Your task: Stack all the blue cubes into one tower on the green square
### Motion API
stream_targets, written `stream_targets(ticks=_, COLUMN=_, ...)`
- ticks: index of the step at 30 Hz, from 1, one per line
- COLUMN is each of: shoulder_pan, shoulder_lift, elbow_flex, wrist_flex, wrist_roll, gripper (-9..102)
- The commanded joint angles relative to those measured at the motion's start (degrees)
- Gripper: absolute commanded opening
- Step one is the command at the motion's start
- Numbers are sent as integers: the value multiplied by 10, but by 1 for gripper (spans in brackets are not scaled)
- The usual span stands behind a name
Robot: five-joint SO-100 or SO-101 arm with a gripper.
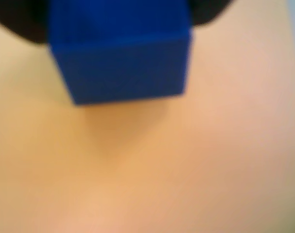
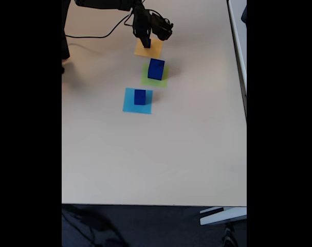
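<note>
Jaws clenched on a blue cube (image 1: pixel 120 51), as best the blurred wrist view allows: the cube fills the top of that view with dark finger shapes at both upper corners, and the orange paper lies below it. In the fixed view the gripper (image 2: pixel 146 43) hangs over the orange-yellow square (image 2: pixel 148 49) at the far end of the desk (image 2: pixel 186 144), and the cube there is too small and too hidden by the arm to make out.

My judgement is that the step in hand is letting go of this cube on the orange paper. To do it well, open the fingers to leave the cube on the orange paper, then lift the empty gripper straight up. Open evenly and slowly, and release only once the cube sits flat, since a tilted drop could tip it over.

By size: the desk is pale beige. The green square (image 2: pixel 161 80) lies just nearer than the orange one and carries the largest blue cube (image 2: pixel 156 69), upright. Nearer still, a smaller blue cube (image 2: pixel 140 96) sits on the light-blue square (image 2: pixel 130 105).
</note>
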Motion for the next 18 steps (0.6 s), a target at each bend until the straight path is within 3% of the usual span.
stream_targets(ticks=1, shoulder_pan=4, shoulder_lift=40, elbow_flex=-45, wrist_flex=-6, wrist_roll=-9, gripper=10)
stream_targets(ticks=14, shoulder_pan=1, shoulder_lift=35, elbow_flex=-51, wrist_flex=-5, wrist_roll=-9, gripper=14)
stream_targets(ticks=18, shoulder_pan=6, shoulder_lift=44, elbow_flex=-55, wrist_flex=-11, wrist_roll=-24, gripper=20)
